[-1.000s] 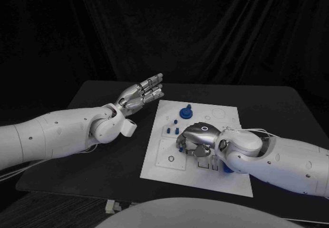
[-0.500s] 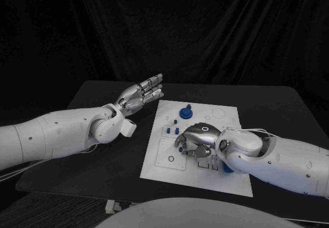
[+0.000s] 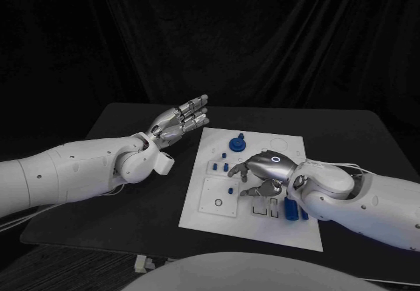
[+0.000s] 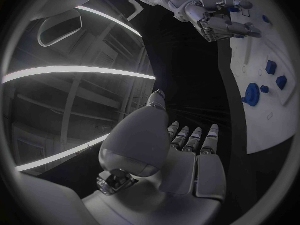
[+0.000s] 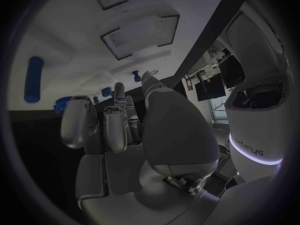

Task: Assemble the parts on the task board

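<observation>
While the shiny left hand stays flat and open, the right hand curls empty above the smooth white task board, hiding some blue parts.

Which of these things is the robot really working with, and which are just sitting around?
Working with:
- task board
- blue parts: round knob, long piece
- right hand, over the board

Just there:
- black table
- left hand, open, off the board

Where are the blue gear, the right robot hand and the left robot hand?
Blue gear (image 3: 237,144), head view, its round top.
Right robot hand (image 3: 263,171), head view, back of the hand.
Left robot hand (image 3: 181,118), head view, the palm side.
</observation>
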Controlling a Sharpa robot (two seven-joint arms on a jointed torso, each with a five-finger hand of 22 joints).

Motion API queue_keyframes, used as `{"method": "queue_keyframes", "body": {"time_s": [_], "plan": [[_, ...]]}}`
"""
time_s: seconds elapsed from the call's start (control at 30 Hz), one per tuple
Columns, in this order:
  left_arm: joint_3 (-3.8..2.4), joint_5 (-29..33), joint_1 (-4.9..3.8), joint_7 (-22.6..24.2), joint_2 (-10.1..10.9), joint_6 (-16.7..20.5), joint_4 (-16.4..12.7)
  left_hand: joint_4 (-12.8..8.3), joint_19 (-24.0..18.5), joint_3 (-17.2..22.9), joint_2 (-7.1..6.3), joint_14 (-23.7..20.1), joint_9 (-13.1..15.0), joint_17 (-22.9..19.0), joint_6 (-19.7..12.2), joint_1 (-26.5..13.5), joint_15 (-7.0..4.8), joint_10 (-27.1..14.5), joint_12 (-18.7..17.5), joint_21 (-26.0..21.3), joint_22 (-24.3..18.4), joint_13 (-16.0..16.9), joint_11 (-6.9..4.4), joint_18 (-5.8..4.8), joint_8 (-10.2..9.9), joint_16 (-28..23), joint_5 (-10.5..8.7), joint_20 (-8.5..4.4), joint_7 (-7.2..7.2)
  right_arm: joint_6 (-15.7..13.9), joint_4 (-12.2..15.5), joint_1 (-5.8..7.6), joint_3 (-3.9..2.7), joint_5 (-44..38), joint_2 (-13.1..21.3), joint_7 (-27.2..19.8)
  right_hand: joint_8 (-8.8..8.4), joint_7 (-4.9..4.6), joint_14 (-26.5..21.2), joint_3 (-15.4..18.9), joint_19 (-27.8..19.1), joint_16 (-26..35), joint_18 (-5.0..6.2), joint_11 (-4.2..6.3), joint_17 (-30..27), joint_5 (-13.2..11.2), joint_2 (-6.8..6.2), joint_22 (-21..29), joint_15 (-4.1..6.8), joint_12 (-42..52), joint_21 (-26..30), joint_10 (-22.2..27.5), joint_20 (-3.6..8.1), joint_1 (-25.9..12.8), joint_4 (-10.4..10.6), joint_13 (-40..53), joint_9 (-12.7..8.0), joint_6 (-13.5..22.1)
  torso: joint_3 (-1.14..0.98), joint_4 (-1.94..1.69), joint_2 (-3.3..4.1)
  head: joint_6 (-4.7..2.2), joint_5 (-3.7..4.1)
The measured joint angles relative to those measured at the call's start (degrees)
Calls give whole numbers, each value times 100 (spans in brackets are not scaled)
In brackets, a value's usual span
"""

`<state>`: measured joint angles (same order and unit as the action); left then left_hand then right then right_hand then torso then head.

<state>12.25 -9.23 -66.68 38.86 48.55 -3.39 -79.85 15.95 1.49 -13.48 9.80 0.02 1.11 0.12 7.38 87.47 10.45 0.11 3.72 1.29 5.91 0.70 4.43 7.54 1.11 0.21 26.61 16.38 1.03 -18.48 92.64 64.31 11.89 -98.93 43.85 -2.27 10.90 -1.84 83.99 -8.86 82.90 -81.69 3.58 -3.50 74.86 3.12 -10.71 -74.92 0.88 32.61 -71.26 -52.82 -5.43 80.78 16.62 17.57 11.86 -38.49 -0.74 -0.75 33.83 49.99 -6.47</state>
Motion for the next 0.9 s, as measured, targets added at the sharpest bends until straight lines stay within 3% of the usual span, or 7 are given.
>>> {"method": "queue_keyframes", "body": {"time_s": [0.17,0.23,0.3,0.4,0.53,0.67,0.9], "plan": [[0,-1,1,0,1,0,2,0,0,0,0,0,0,1,0,0,0,0,0,0,0,0,0,0,0,0,0,0,0,-299,179,336,-9,160,329,-60,184,-114,0,105,48,-98,0,2,9,-6,86,0,0,74,-172,42,19,-210,13,56,-13,-299,-1,2,-2,0,31],[0,-1,2,0,0,-1,4,0,0,0,0,0,1,1,12,0,0,0,0,0,0,0,0,0,0,0,17,0,12,-422,217,501,-5,285,470,-91,282,-61,0,228,83,-186,0,3,9,-6,103,0,0,67,-355,76,21,-613,15,59,-2,-601,-1,2,-3,0,32],[0,-1,2,0,-2,-1,6,0,0,0,0,0,4,1,20,0,0,0,0,0,0,0,0,0,0,0,22,0,20,-510,237,638,-7,397,588,-110,309,-48,0,297,83,-260,-1,-14,9,-6,31,1,0,-46,-533,181,22,-904,34,-1,1,-824,-1,2,-4,0,37],[0,-1,2,0,-5,-1,10,0,0,0,23,0,5,1,20,23,0,0,0,0,-1,0,0,0,0,0,22,0,20,-610,242,780,-17,556,763,-124,328,-53,0,456,83,-288,-1,-60,9,-6,-21,1,0,-283,-677,247,22,-1015,34,-140,-5,-1079,-1,2,-4,0,60],[0,-1,2,0,-22,-1,16,0,0,0,23,0,12,2,20,23,0,0,0,0,-1,0,0,0,0,0,22,0,20,-674,128,849,-9,699,915,-164,310,59,0,501,83,-288,0,-61,9,-6,-21,1,0,-467,-738,247,21,-1015,34,-254,-34,-1300,-2,2,-2,0,90],[0,-1,2,0,-45,-1,20,0,0,0,23,0,11,2,20,23,0,0,0,0,-1,0,0,0,0,0,22,0,20,-677,-73,864,-8,794,996,-212,123,99,0,506,83,-288,0,-120,9,44,-14,1,0,-729,-743,357,21,-807,29,-386,-117,-1296,-2,-1,3,0,132],[0,-1,3,0,-63,-3,30,0,0,0,46,0,11,3,20,45,0,0,22,0,-1,0,0,0,0,0,45,0,20,-591,-325,725,-8,888,1024,-281,-56,104,0,457,104,-288,0,-132,9,334,37,1,0,-962,-673,461,42,-499,14,-512,-210,-1291,2,-3,0,0,159]]}}
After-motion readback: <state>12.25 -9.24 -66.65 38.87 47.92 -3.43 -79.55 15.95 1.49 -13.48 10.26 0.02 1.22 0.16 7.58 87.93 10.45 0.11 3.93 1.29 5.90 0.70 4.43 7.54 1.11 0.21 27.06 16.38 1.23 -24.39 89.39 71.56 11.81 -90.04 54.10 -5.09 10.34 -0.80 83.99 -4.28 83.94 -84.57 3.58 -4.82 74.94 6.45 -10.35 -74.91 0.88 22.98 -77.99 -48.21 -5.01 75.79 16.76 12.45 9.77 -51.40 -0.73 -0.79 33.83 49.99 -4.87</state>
